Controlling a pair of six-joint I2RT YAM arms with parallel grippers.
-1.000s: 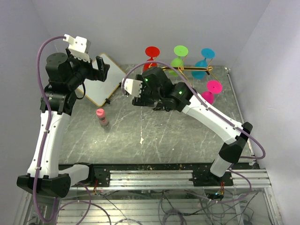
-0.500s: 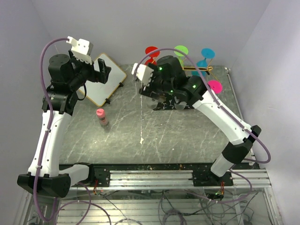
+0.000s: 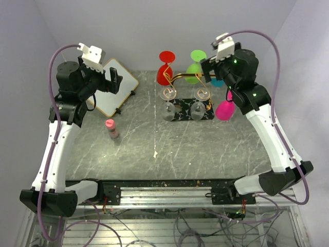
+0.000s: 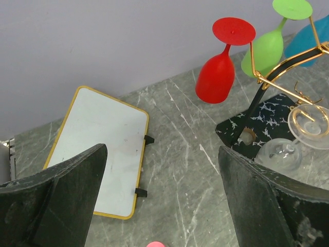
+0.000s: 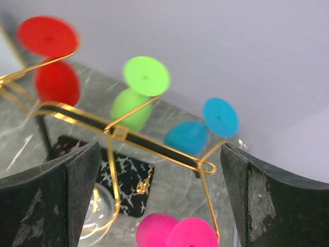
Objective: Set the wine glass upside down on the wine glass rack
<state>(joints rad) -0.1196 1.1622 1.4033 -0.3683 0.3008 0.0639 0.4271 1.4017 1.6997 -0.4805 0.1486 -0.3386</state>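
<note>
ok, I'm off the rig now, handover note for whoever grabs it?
Left gripper: open, empty, raised over the table by the white board.
Right gripper: open, empty, raised above the right end of the rack.
Glasses: red glass, green glass, blue glass, pink glass and two clear glasses all hang upside down on the rack.
Done: no loose glass in view, so hanging looks complete.
Left: probably just check that they sit well, then park both arms.
</note>
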